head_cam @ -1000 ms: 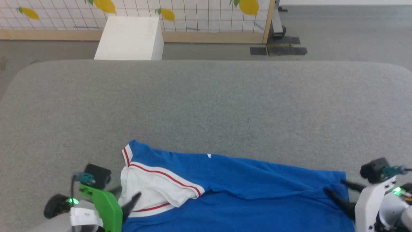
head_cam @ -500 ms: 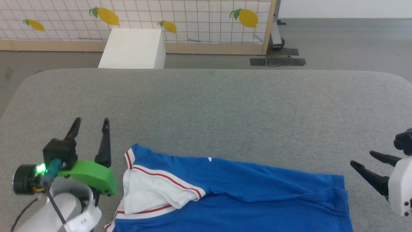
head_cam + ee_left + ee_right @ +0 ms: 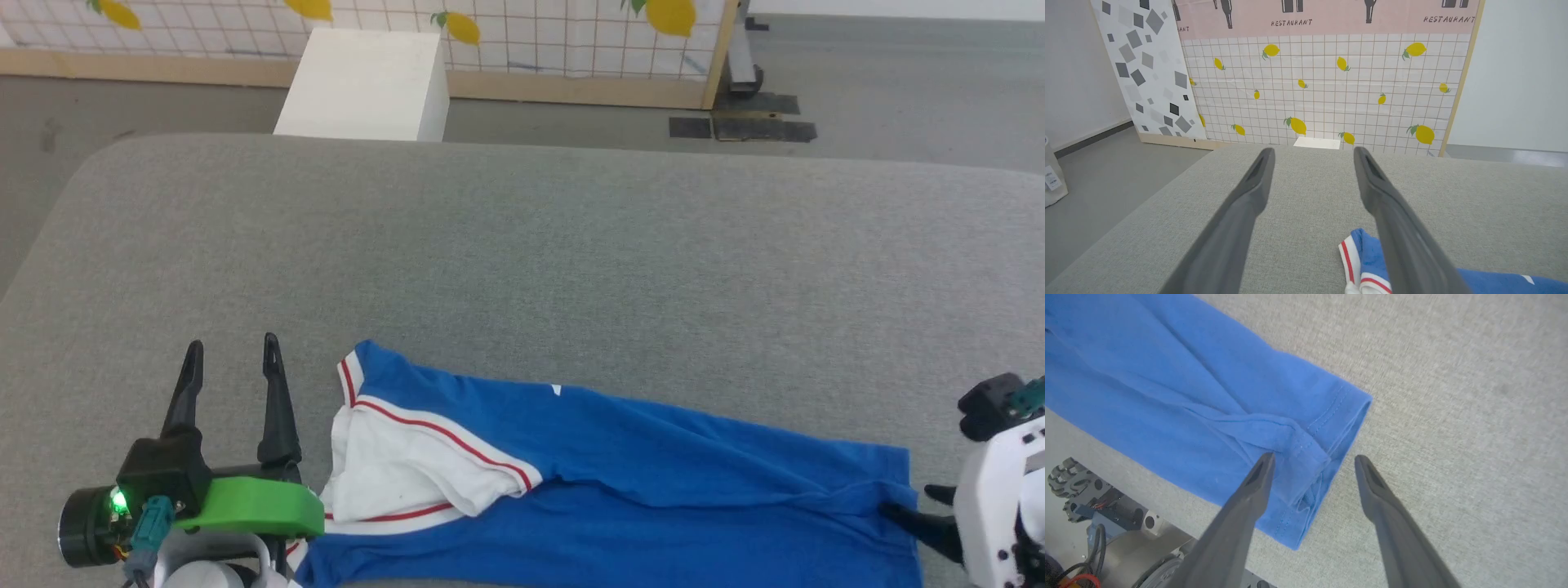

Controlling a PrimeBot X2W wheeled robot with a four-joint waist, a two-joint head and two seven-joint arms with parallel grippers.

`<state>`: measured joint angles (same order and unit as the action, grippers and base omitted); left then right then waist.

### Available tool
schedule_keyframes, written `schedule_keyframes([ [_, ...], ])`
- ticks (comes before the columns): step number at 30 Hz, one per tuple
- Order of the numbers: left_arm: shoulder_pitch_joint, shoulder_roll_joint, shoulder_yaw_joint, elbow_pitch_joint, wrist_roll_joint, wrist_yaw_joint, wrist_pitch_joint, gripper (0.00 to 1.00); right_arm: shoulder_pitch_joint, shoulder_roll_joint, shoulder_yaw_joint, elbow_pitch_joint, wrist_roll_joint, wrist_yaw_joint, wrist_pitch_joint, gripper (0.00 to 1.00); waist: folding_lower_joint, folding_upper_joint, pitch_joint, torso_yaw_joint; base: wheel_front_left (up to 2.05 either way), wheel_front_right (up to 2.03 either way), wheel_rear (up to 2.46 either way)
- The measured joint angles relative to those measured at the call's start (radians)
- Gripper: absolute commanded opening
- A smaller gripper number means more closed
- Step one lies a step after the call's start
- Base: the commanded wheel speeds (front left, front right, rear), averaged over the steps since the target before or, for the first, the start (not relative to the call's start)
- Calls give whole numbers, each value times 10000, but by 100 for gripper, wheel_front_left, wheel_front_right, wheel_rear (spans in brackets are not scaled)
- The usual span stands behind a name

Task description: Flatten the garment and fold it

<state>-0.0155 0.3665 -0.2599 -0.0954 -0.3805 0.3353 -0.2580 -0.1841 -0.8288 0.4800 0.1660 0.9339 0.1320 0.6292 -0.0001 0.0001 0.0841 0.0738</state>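
The garment (image 3: 620, 482), royal blue with a white, red-striped sleeve (image 3: 400, 478), lies in a folded, creased strip along the near edge of the grey table (image 3: 522, 245). My left gripper (image 3: 232, 345) stands open just left of the sleeve, fingers pointing away from me, holding nothing. In the left wrist view the left gripper (image 3: 1313, 150) is over bare table, with the garment's striped sleeve end (image 3: 1361, 249) beside its right finger. My right gripper (image 3: 908, 500) is open at the blue hem corner. The right wrist view shows the right gripper (image 3: 1313, 456) straddling that garment (image 3: 1188, 384) corner without gripping it.
A white box (image 3: 363, 82) stands on the floor beyond the table's far edge, before a lemon-print tiled panel (image 3: 522, 24). The table's near edge and my base (image 3: 1094, 514) show in the right wrist view. Bare grey table stretches beyond the garment.
Both grippers were already open and opened slightly wider. The left came off the sleeve and moved left. The right drew away from the hem, then came back to its corner. The camera shifted.
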Motion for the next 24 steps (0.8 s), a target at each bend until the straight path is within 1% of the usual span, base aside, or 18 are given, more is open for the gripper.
schedule_keyframes([
  [6,216,-1070,1009,345,729,-1149,-2,100,-78,825,280,1185,-153,0,-46,100,0,0,269,230,0,0,0],
  [10,298,-1693,1524,667,1212,-1860,-2,100,-296,982,633,1578,-282,0,-128,100,0,-1,383,354,0,0,0],
  [13,309,-2082,1893,861,1584,-2263,0,100,-405,1020,863,1745,-247,0,-240,100,0,-1,413,396,0,0,0],
  [14,312,-2173,1992,882,1670,-2362,-2,100,-435,1018,936,1760,-244,0,-280,31,0,-1,406,392,0,0,0],
  [15,317,-2270,2128,913,1760,-2489,0,100,-477,1012,1011,1770,-244,0,-424,0,0,0,390,377,0,0,0],
  [20,378,-2554,2621,1034,2217,-3001,0,100,-626,918,1312,1816,-341,-2,-1191,0,0,0,210,289,0,0,0],
  [24,512,-2723,2871,1066,2414,-3241,0,100,-626,721,1381,1649,-265,0,-1503,0,1,0,3,174,0,0,0],
])
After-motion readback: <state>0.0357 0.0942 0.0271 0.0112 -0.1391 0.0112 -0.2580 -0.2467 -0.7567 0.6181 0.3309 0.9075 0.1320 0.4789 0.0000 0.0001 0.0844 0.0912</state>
